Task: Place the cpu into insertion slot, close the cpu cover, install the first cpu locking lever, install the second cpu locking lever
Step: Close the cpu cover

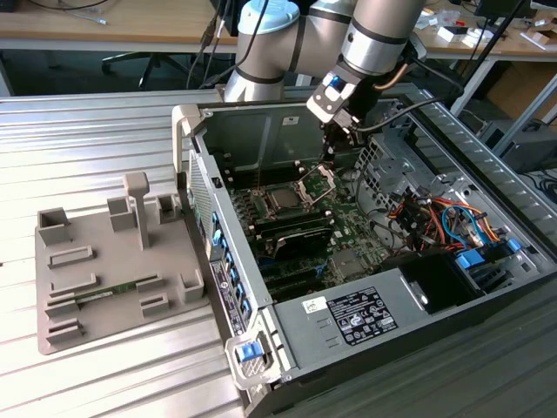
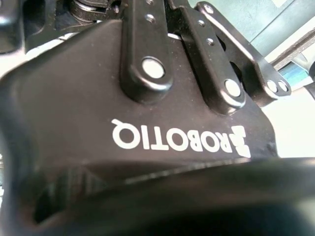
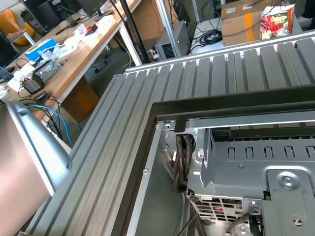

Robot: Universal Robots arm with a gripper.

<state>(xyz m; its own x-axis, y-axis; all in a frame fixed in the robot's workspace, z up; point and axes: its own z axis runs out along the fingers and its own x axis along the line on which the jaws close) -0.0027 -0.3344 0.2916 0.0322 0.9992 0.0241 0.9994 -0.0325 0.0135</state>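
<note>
At the exterior view's left, a grey plastic fixture tray with posts and pockets (image 1: pixel 104 261) lies on the ribbed metal table (image 1: pixel 78 131). A green memory stick (image 1: pixel 111 291) rests flat in one pocket. Just beside the tray stands the open black and grey computer case (image 1: pixel 200 187), and its near wall with blue tabs faces the tray.

Inside, near the frame's middle, the small flat square cpu (image 1: pixel 283 202) sits in the square black insertion slot (image 1: pixel 265 198) on the green circuit board (image 1: pixel 348 228). Its silvery top faces up. Being square it has no long axis, and its edges run skewed to the frame, in line with the board.

Just right of the slot, the thin silver cpu cover (image 1: pixel 318 181) is swung up on its hinge edge and stands tilted, not down on the cpu. My hand (image 1: pixel 334 150) hangs from the upper middle of the frame, just over the cover's raised edge. I cannot tell whether it touches the cover, but it is clenched and holds nothing.

Long black memory slots (image 1: pixel 300 233) lie just below the socket, and a grey box with a white label (image 1: pixel 357 315) fills the lower middle. Further right are a tangle of orange, red and blue cables (image 1: pixel 439 218) and a blue-handled drive bay (image 1: pixel 483 261).

The first wrist view shows the case's black rim (image 3: pixel 221 105) and a grey perforated metal cage (image 3: pixel 246 157) beneath it. In the second wrist view, black link bars (image 2: pixel 147 59) of my hand sit close to the lens.
</note>
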